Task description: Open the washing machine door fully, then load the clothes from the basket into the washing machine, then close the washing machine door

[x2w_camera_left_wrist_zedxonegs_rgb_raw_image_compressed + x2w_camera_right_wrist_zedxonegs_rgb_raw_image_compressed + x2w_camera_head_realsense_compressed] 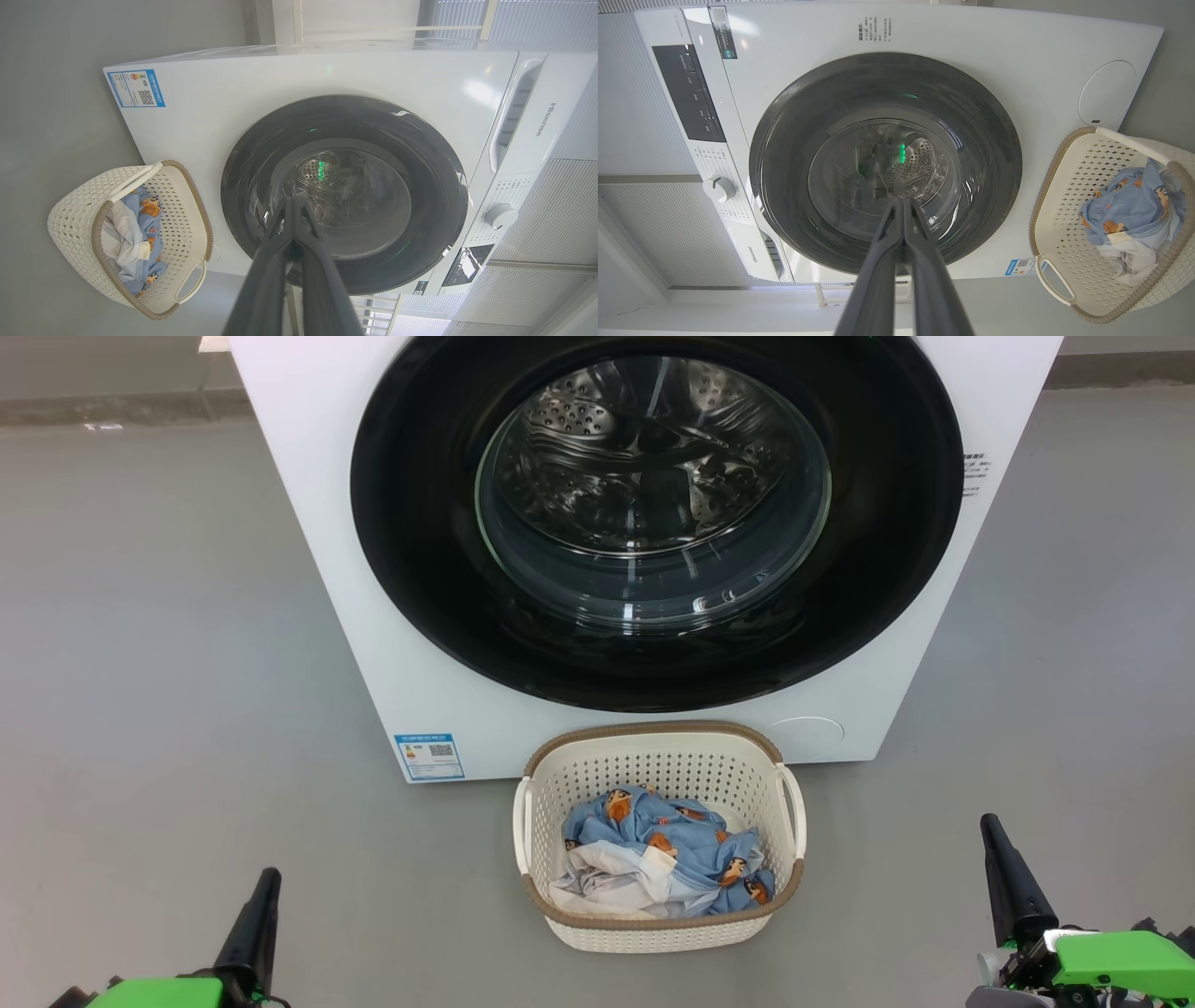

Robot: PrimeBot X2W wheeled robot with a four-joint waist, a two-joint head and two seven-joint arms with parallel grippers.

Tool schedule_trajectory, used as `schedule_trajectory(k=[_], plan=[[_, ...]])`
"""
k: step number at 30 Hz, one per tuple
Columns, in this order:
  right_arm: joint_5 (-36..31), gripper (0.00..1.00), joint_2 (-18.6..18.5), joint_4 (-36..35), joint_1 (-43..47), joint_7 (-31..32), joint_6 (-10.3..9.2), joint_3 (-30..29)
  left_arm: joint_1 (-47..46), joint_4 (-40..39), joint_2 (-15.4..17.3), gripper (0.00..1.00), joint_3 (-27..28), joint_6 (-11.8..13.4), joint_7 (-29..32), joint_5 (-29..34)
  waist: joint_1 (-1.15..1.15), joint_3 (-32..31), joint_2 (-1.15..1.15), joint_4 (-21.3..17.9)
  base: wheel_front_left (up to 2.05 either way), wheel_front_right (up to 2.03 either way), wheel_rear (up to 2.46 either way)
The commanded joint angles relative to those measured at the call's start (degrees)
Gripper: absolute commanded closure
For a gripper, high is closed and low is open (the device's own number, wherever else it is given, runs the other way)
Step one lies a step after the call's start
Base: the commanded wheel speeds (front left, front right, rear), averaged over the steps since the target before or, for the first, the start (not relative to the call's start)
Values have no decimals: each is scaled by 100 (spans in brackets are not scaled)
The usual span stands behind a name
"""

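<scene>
1. Laundry sits unloaded as the washing machine door (653, 653), a glossy black ring around a bulging glass window, lies shut flat against the front of the white washing machine (317, 523). The perforated steel drum (597, 420) shows through the glass.
2. The basket (653, 761), cream and perforated with a brown rim and white side handles, stands upright on the grey floor (140, 663) just in front of the machine, below the door. Whether it touches the white front cannot be told.
3. The clothes (667, 854) lie heaped inside the basket: light blue fabric printed with small orange-brown figures on top, and a white-grey piece under it toward the near left side.
4. The left gripper (270, 877), at the lower left of the head view, has its two dark fingers pressed together to one point and holds nothing. It hangs over bare floor, well apart from the basket.
5. The right gripper (988, 823), at the lower right, has its fingers together too and is empty, well apart from the basket's other side.
6. Each wrist view looks along those joined fingers toward the door's glass, where a green glint is reflected.
7. A small blue label sticker (429, 756) marks the machine's lower left corner, left of the basket, and a round white cover (808, 733) sits at the lower right. A control dial (501, 216) and a dark display panel (686, 93) line the strip above the door.
</scene>
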Motion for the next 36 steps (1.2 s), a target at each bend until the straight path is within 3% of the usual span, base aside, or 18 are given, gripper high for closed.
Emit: schedule_trajectory(k=[1,36], plan=[[-70,100,-27,-140,-239,46,-6,134,-245,-139,62,100,202,-42,34,88,0,0,0,0,0,0,0],[-71,100,-26,-140,-239,47,-6,132,-245,-139,59,100,206,-42,37,91,0,0,0,0,0,0,0]])
